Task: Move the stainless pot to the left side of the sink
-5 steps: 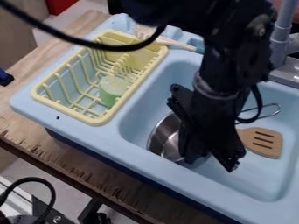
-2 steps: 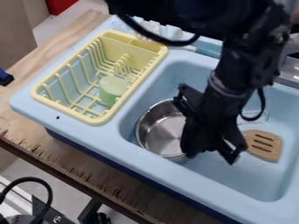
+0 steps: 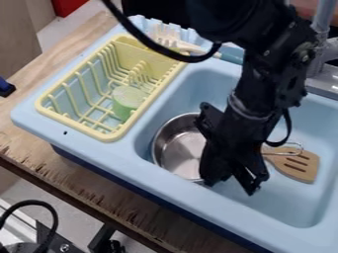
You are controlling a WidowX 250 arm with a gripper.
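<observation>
My black gripper [image 3: 230, 185] hangs over the sink basin at the pot's right side, open, its two fingertips apart. The stainless pot [image 3: 180, 148] sits upright in the left part of the basin, close to the left wall. Its right side is hidden behind the gripper. To the right of the arm, the pot's wire handle [image 3: 301, 147] shows above a wooden slotted spatula. The light blue sink [image 3: 161, 193] surrounds them. Whether the fingers touch the pot I cannot tell.
A yellow dish rack [image 3: 111, 136] with a green object [image 3: 129, 101] stands left of the basin. The wooden slotted spatula [image 3: 297, 165] lies to the right. Behind the arm rises a grey faucet [image 3: 320, 44]; a utensil with a teal handle [image 3: 228, 58] lies along the back.
The pot has shifted left in the basin, and its wire handle has come lower in view. The gripper moved slightly left.
</observation>
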